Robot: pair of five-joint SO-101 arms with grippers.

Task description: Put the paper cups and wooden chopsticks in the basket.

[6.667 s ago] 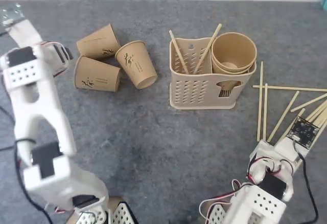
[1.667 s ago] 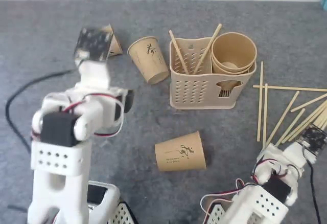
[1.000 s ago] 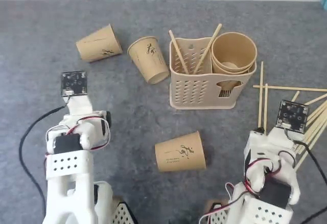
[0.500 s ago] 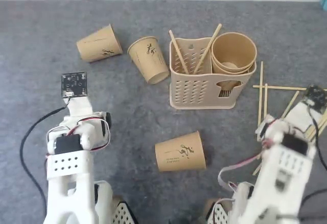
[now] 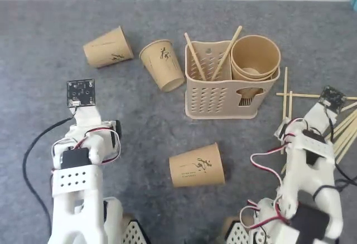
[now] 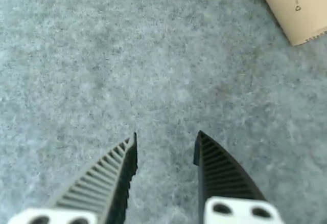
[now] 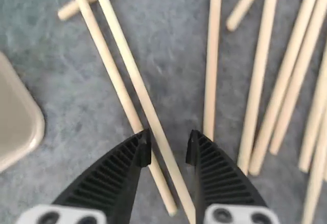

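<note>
The beige basket [image 5: 231,88] holds stacked paper cups [image 5: 255,57] and two chopsticks [image 5: 195,54]. Three paper cups lie on their sides: one in front of the basket [image 5: 197,164] and two to its left [image 5: 163,64] [image 5: 107,47]. Loose wooden chopsticks [image 5: 285,102] lie right of the basket. My right gripper [image 7: 168,132] is open low over them, its fingers straddling one chopstick [image 7: 127,65]. My left gripper [image 6: 166,137] is open over bare carpet, holding nothing.
Grey carpet [image 5: 150,121] covers the table. The left arm [image 5: 83,144] stands at the front left and the right arm [image 5: 309,149] at the front right. A basket corner [image 7: 15,121] lies close to the right gripper. A cup's edge [image 6: 296,4] is beyond the left gripper.
The right arm has swung out from the front toward the loose chopsticks right of the basket. The left arm, drawn back after leaving a cup before the basket, has kept still over the last second.
</note>
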